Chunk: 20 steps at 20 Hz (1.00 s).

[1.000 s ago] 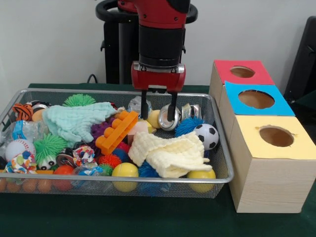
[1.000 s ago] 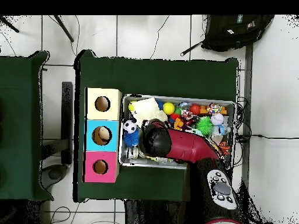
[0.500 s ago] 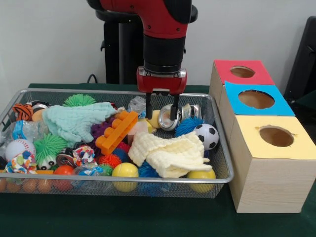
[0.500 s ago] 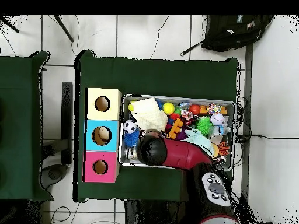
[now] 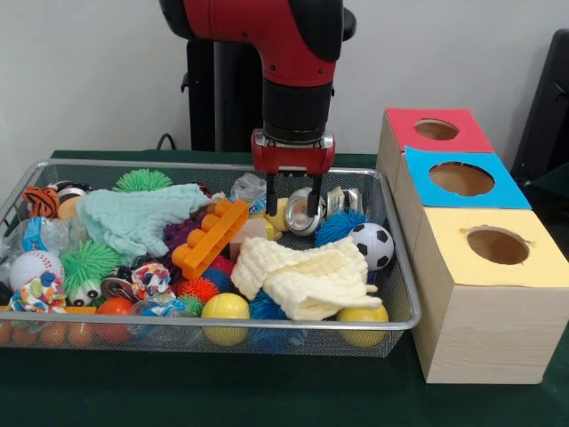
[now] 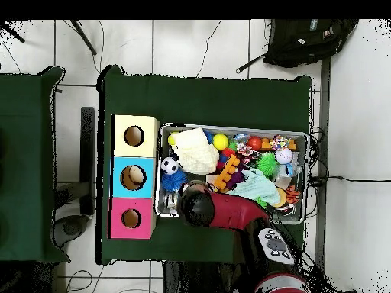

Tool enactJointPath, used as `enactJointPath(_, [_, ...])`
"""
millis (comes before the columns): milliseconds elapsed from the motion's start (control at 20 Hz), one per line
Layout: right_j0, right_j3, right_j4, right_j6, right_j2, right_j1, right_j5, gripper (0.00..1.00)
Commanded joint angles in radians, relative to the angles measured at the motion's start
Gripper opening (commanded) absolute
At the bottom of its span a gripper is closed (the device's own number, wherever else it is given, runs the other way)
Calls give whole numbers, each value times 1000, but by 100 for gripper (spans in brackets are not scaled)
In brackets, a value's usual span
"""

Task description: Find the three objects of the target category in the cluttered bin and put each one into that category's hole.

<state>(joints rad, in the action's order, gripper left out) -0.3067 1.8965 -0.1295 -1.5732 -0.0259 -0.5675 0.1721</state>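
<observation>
My gripper (image 5: 292,193) hangs over the far side of the wire mesh bin (image 5: 402,302), its two black fingers (image 5: 314,191) apart and empty, just above a shiny metal can (image 5: 302,213). Below lie a ribbed yellow cloth (image 5: 307,276), a knobbly orange brick (image 5: 211,237) and a smooth soccer ball (image 5: 372,245)

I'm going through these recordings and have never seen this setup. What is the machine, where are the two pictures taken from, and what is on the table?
It is a red and black robot arm with a two-fingered hand. One picture looks across the table at the robot; the other looks straight down from above. On the green table stands a wire bin crowded with balls, toys and cloths, such as a soccer ball and a yellow cloth. Beside it is a wooden box with three round holes, framed red, blue and yellow. The hand hangs open over the bin's back part, holding nothing.
</observation>
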Motion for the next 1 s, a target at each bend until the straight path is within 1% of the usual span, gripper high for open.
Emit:
enactJointPath(50, [-29,47,-52,-156,-11,96,-115,100])
enactJointPath(450, [-39,78,-71,-157,-13,150,-163,100])
enactJointPath(600, [-41,95,-73,-157,-11,155,-171,100])
enactJointPath(850, [-50,130,-74,-155,-10,144,-171,100])
enactJointPath(1000, [-55,138,-73,-151,-13,145,-173,100])
